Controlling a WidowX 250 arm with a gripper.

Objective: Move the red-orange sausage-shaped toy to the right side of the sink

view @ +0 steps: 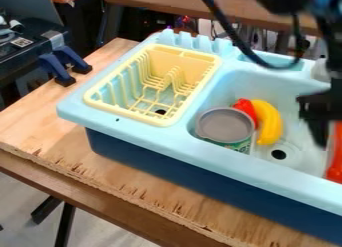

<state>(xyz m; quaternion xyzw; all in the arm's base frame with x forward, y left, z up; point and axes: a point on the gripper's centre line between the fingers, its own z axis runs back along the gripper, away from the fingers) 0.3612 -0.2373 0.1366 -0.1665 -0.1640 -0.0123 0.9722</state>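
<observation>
The black gripper (pixel 319 133) hangs at 3 o'clock in the camera view, over the right part of the light blue toy sink (pixel 140 136), and whether it is released, clenched or grasping something cannot be told. Nearest to it, at its 5 o'clock, an orange-red object (pixel 336 161) stands in the basin, partly cut off by the view's edge. At the gripper's 8 o'clock is the round dark drain (pixel 278 154) in the basin floor. A curved yellow banana (pixel 270 122) lies at its 9 o'clock, with a smaller red object (pixel 246 109) just beside the banana's upper part. Farther out at 9 o'clock, a can (pixel 226 125) with a flat grey top and a green label sits near the basin's left wall. A pale grey faucet (pixel 319 70) is at the gripper's 12 o'clock, and a black cable (pixel 230 33) loops down at 11 o'clock. Well apart, toward 10 o'clock, a pale yellow dish rack (pixel 163 122) rests in the sink's left section. The sink sits on a wooden table (pixel 40 118), and two blue-and-black clamps (pixel 57 66) are at its far left edge, at 10 o'clock in the view.
</observation>
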